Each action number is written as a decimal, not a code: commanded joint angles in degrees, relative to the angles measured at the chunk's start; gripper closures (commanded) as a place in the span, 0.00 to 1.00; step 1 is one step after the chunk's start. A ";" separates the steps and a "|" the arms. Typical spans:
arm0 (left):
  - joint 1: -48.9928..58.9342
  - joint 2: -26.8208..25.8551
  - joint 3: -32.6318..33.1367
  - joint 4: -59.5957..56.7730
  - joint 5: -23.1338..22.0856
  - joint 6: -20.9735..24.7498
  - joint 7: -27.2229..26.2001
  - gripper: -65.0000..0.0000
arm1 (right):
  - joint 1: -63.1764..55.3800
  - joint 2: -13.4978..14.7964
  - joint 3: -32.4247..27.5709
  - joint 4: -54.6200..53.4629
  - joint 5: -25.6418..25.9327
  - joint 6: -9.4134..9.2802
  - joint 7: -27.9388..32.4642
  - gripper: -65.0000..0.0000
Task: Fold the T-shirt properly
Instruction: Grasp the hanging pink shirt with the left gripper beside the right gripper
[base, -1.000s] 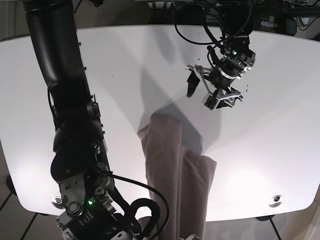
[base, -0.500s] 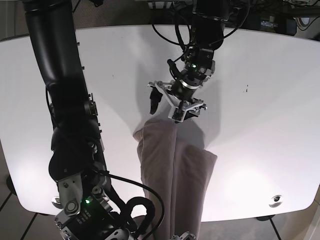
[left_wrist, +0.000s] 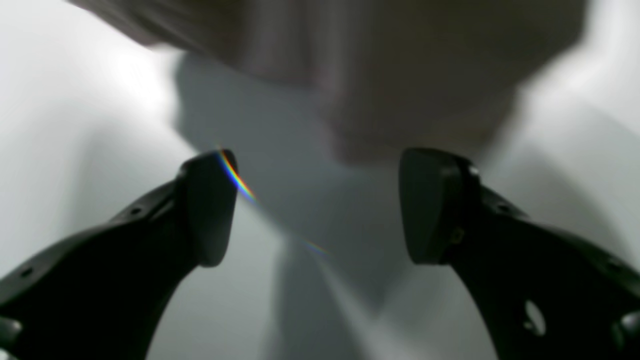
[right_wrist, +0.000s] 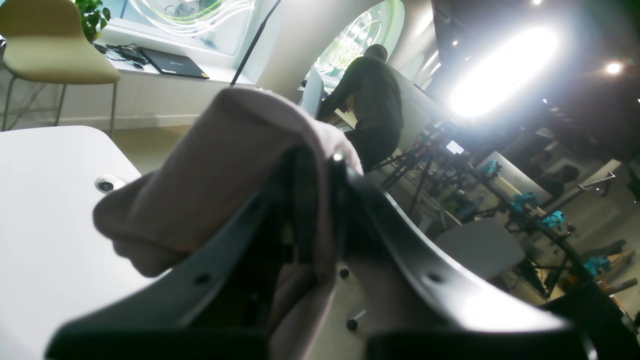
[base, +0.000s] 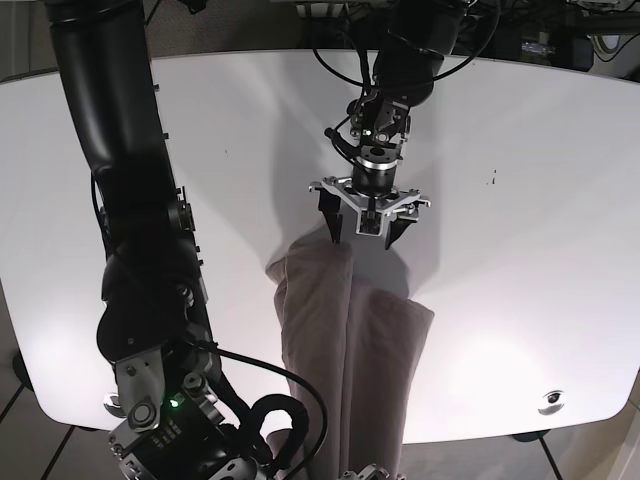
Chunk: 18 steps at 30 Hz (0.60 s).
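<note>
The mauve T-shirt (base: 345, 340) hangs as a long narrow strip over the white table (base: 520, 250), its near end held up high by my right gripper. My left gripper (base: 367, 232) hovers open just by the strip's far end. The left wrist view shows my left gripper (left_wrist: 320, 205) with nothing between its two dark pads (left_wrist: 210, 205), and the blurred T-shirt (left_wrist: 400, 60) edge just beyond them. My right gripper (right_wrist: 320, 200) is shut on a bunched fold of the T-shirt (right_wrist: 225, 165) high above the table.
My right arm (base: 140, 280) stretches down the table's left side. A round grommet (base: 550, 400) sits near the front right corner, and the right wrist view shows the grommet (right_wrist: 106, 184) too. A chair (right_wrist: 47, 45) and a person (right_wrist: 372, 110) are beyond the table.
My left gripper has swung left from the far right of the table to the T-shirt's far end and turned to face it. The strip has shifted slightly left.
</note>
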 joint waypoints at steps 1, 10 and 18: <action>-2.17 0.87 0.24 -1.49 0.32 -3.69 -1.20 0.27 | 2.48 -0.17 0.43 0.71 -0.31 -0.52 1.64 0.97; -8.24 1.31 0.33 -8.87 0.23 -11.87 0.38 0.28 | 2.48 -0.25 0.43 0.71 -0.31 -0.52 1.64 0.97; -12.46 2.71 0.33 -15.38 0.23 -11.96 0.12 0.34 | 2.48 -0.17 0.43 0.71 -0.31 -0.52 1.64 0.97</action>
